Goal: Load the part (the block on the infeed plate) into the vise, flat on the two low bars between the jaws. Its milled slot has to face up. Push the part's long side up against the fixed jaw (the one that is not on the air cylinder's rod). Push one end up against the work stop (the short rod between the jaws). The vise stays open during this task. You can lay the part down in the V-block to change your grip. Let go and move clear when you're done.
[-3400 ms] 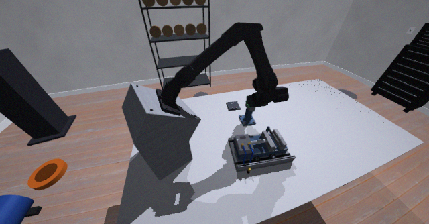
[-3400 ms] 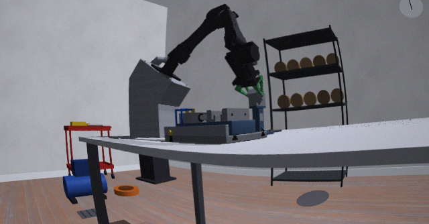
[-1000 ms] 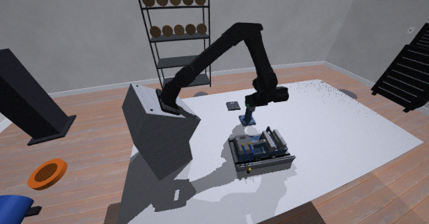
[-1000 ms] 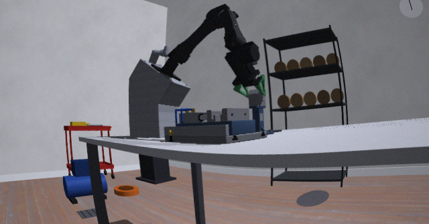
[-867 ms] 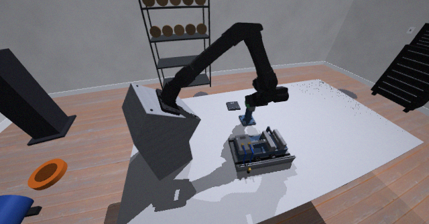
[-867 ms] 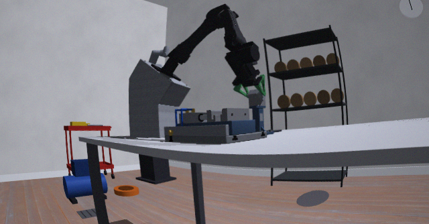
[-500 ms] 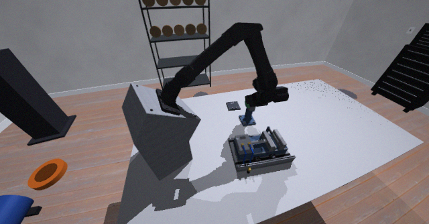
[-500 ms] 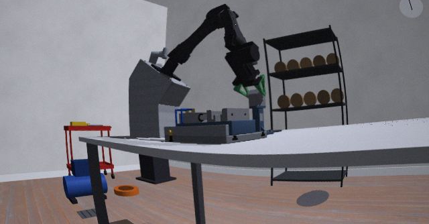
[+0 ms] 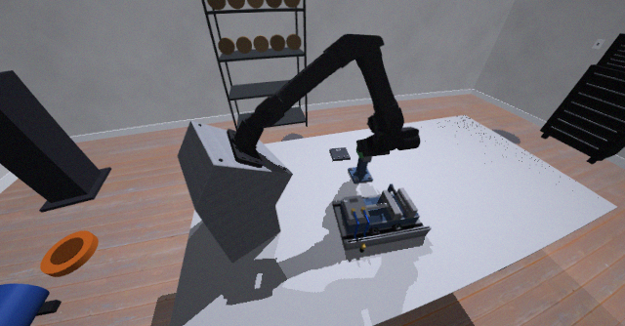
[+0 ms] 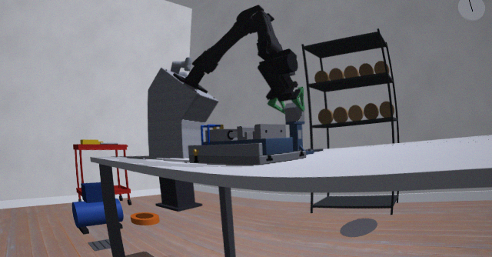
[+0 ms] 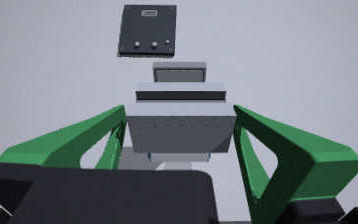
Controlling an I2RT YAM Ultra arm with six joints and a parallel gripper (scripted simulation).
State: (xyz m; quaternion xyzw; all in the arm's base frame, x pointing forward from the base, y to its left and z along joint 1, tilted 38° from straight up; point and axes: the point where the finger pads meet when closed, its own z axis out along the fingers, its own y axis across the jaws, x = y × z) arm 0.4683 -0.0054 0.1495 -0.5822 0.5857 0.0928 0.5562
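Observation:
The part point(image 10: 294, 115) point(image 11: 180, 132), a grey block, lies on top of the blue V-block point(image 9: 360, 175) point(image 10: 297, 134). My gripper point(image 9: 363, 159) point(image 10: 287, 105) point(image 11: 178, 112) is open, with one green finger on each side of the part and a small gap on both sides. I cannot see the part's slot. The dark infeed plate point(image 9: 340, 153) point(image 11: 147, 30) lies bare on the table beyond the V-block. The vise point(image 9: 378, 216) point(image 10: 246, 145) stands open in front of the V-block, with nothing between its jaws.
The arm's grey pedestal point(image 9: 229, 184) point(image 10: 173, 115) stands at the table's left side. A black shelf rack point(image 9: 259, 48) point(image 10: 351, 95) with wooden discs stands behind the table. The white table top point(image 9: 488, 184) stretches wide to the right of the vise.

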